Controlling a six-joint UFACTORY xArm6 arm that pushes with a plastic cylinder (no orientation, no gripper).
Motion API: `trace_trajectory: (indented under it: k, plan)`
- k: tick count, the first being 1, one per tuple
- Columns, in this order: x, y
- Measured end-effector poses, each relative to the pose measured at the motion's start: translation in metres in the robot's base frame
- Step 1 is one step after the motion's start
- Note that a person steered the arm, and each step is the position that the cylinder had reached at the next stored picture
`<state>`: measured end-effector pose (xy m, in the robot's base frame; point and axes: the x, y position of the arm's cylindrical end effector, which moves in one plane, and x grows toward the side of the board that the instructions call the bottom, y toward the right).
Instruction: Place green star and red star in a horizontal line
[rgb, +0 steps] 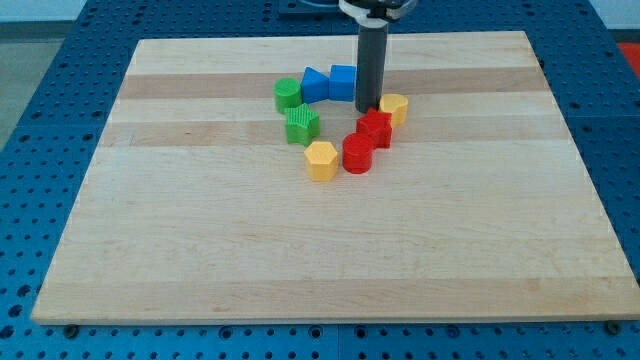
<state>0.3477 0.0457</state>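
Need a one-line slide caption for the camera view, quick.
My tip sits just behind the red star, right of the green star, amid clustered blocks on the wooden board.

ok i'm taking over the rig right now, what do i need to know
No jaws on this arm. My tip is down on the board, just behind the red star, between the blue cube and the yellow block.
The green star sits at the view's left of the cluster, at roughly the red star's height, with a gap between them.
Done: stars look near level. Left: check and fine-tune the line.
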Motion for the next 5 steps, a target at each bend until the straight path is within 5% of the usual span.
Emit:
trace_trajectory:
  k: [5]
  plan:
    - [0.014,-0.078]
